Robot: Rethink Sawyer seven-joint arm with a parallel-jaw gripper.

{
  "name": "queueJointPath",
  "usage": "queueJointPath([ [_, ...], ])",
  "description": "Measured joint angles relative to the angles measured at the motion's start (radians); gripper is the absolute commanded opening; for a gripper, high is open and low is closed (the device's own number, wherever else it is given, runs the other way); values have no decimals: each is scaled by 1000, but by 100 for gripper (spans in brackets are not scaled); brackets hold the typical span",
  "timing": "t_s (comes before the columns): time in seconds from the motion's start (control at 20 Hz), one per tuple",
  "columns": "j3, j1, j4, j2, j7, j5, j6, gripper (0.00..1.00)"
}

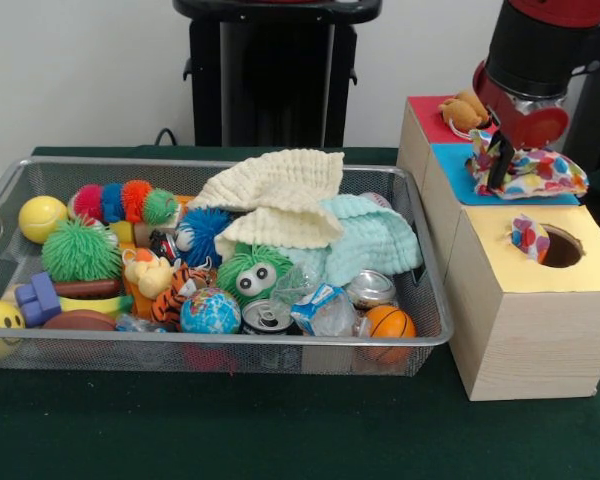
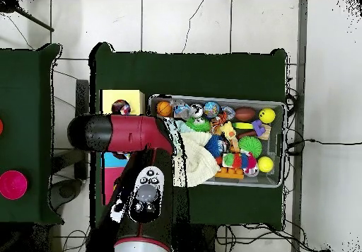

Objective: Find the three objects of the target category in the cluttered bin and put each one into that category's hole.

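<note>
My gripper (image 1: 499, 168) hangs over the blue-topped box (image 1: 460, 185) at the right, shut on a multicoloured polka-dot cloth (image 1: 535, 172) that drapes onto that box. A small piece of similar dotted fabric (image 1: 528, 238) sticks out of the round hole (image 1: 562, 247) in the yellow-topped box (image 1: 540, 300). The wire mesh bin (image 1: 230, 163) holds a cream knitted cloth (image 1: 280, 180) and a mint knitted cloth (image 1: 372, 238) on top of the clutter. In the overhead view the red arm (image 2: 131, 132) hides the gripper; the yellow box (image 2: 112, 98) and the bin (image 2: 277, 107) show.
A tan plush toy (image 1: 463, 108) lies on the red-topped box (image 1: 428, 112). The bin also holds fuzzy balls, a green googly-eyed toy (image 1: 252, 275), a globe ball (image 1: 210, 312), drink cans (image 1: 270, 318), a small basketball (image 1: 390, 322) and yellow balls (image 1: 40, 217).
</note>
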Motion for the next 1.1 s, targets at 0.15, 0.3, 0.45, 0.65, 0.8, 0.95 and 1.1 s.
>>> queueJointPath([
  [0.15,0,0,-25,15,0,0,7,0],
  [0.3,0,-3,-48,25,0,0,44,0],
  [0.45,0,-7,-59,27,0,0,61,0],
  [0.65,0,-17,-83,36,0,0,70,0],
  [0.8,-1,-26,-114,51,0,-1,70,0],
  [0.95,-3,-29,-132,62,0,0,71,0],
  [1.1,-8,-28,-163,82,0,-1,91,0],
])
